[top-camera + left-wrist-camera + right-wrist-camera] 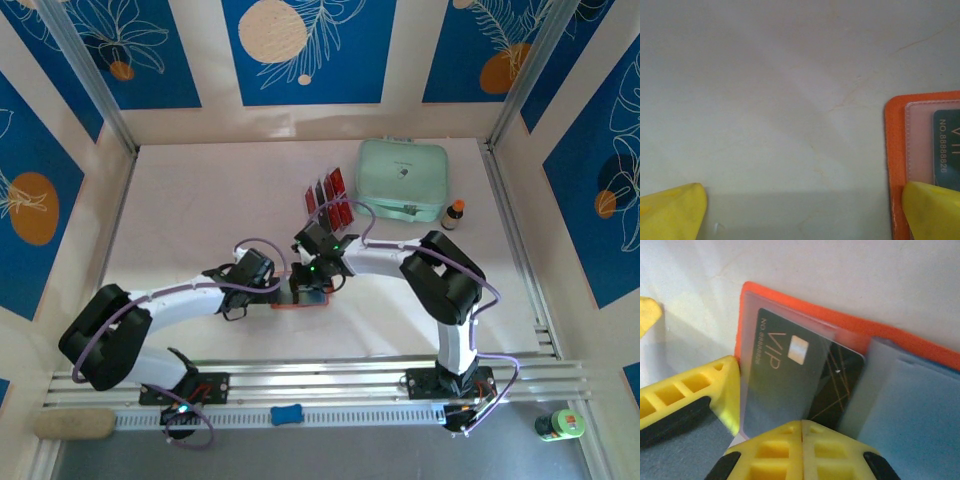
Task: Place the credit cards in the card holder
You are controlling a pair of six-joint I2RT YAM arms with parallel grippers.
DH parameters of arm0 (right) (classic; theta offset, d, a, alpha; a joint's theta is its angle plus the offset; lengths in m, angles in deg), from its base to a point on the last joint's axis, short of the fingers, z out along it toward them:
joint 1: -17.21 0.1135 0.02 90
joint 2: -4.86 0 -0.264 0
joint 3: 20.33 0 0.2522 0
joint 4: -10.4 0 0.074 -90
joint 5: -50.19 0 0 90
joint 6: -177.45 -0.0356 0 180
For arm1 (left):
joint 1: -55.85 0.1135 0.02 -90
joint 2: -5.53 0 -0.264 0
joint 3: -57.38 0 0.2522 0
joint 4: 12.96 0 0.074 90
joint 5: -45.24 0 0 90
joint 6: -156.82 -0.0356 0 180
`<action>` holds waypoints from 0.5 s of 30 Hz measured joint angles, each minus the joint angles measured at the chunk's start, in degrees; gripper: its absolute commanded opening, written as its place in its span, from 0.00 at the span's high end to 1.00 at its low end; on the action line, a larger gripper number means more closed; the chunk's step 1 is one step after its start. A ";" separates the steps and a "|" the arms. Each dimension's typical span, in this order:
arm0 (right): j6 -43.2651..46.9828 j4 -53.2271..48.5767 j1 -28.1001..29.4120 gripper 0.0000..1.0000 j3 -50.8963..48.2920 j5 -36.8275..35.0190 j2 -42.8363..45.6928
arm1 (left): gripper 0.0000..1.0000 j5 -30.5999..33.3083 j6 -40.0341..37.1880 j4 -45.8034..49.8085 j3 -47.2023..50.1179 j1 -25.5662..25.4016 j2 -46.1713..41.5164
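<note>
The orange card holder (pixel 283 304) lies open on the table between my two grippers, with its orange rim (pixel 805 310) and grey inside (pixel 910 405) close up in the right wrist view. A black VIP credit card (pixel 790 375) sits partly inside its clear sleeve, also seen as a dark card (pixel 947 150) in the left wrist view. My right gripper (pixel 802 432) is shut, its joined tips at the card's near edge. My left gripper (pixel 800 215) is open, one finger (pixel 930 210) resting on the holder's edge (pixel 895 150). Red credit cards (pixel 328 198) stand farther back.
A mint-green case (pixel 402 180) sits at the back right with a small brown bottle (pixel 455 214) beside it. The red cards stand in a clear rack just behind my right gripper (pixel 322 268). Bare table lies to the left of my left gripper (pixel 272 288).
</note>
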 measured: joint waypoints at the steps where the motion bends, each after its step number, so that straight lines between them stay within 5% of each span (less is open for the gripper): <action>1: 0.00 -0.20 0.00 0.93 0.09 0.09 0.04 | 0.00 0.00 0.00 0.04 0.00 0.00 -0.15; 15: 0.66 -2.58 -2.60 0.93 0.17 -0.39 5.73 | 0.00 0.04 -0.02 1.53 -0.02 2.14 -5.33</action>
